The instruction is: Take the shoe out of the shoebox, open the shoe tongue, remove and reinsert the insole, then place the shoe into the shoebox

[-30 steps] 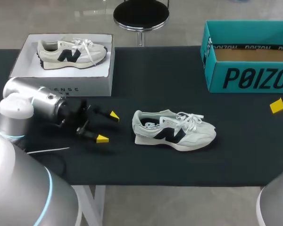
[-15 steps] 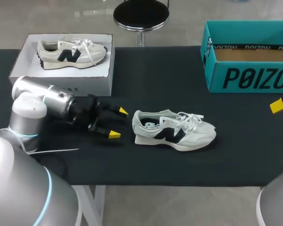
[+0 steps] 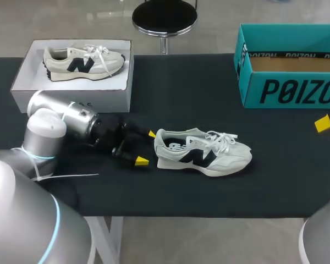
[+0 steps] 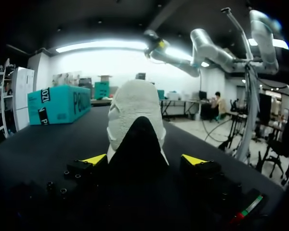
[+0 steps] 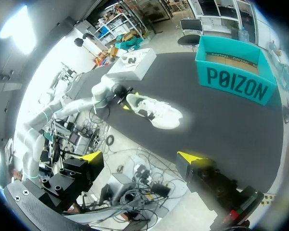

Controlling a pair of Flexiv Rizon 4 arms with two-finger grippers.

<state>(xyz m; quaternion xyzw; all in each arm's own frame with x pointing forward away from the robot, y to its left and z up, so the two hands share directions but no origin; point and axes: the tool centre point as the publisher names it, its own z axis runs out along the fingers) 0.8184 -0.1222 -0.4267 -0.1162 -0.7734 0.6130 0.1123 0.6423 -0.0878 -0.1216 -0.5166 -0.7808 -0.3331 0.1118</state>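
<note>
**Shoe out on table, left gripper open at its heel**

- Shoe (image 3: 202,152) lies upright on its sole mid-table, heel toward my left arm, toe toward the right. It is well apart from the teal shoebox (image 3: 290,88) at the far right corner.
- Left gripper (image 3: 144,147) is low over the table, just at the heel. Fingers are spread wide, one to each side of the heel. In the left wrist view the heel fills the gap, but neither tip looks pressed on it. Nothing is gripped.
- Right gripper (image 5: 142,157) is held high, off the right edge, spread and empty.
- A second shoe (image 3: 83,59) sits on a white box (image 3: 71,96) at the far left, untouched.

Handling, as judged:
- Light sneaker. Mesh and suede upper looks soft and will buckle under a squeeze.
- Heel counter and midsole are the stiff parts, so pinch there to steady it.
- Sole likely grips the dark cloth, so it should resist sliding.
- Tongue is thin and floppy under loose laces. Pinch its top edge, not the laces.
- Insole is probably flexible foam, best lifted at the heel end.
</note>
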